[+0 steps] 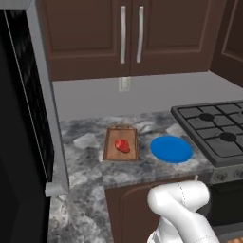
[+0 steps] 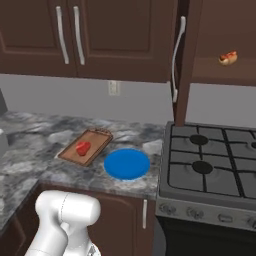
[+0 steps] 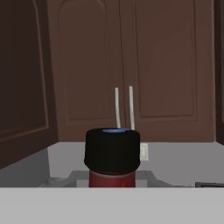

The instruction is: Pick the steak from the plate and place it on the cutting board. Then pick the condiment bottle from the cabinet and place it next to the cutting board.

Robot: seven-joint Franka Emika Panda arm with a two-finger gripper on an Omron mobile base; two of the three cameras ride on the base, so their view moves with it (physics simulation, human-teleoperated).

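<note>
The gripper is clamped on one slim dark red condiment bottle [image 3: 112,162] with a black cap. One small raw red steak [image 1: 123,145] lies mid brown wooden cutting board [image 1: 120,144] near the grey marbled counter's [image 1: 85,166] front edge, beside one round bright blue plate [image 1: 172,149].

Simulated kitchen corner with dark wood fittings and a marbled grey stone counter [image 1: 90,163].

A plain grey wall [image 1: 142,95] with a white outlet [image 1: 124,84] runs behind the counter. A black gas stove [image 2: 210,160] sits to the right, brown base cupboards [image 2: 125,215] below, a dark appliance [image 1: 19,142] stands at far left.
</note>
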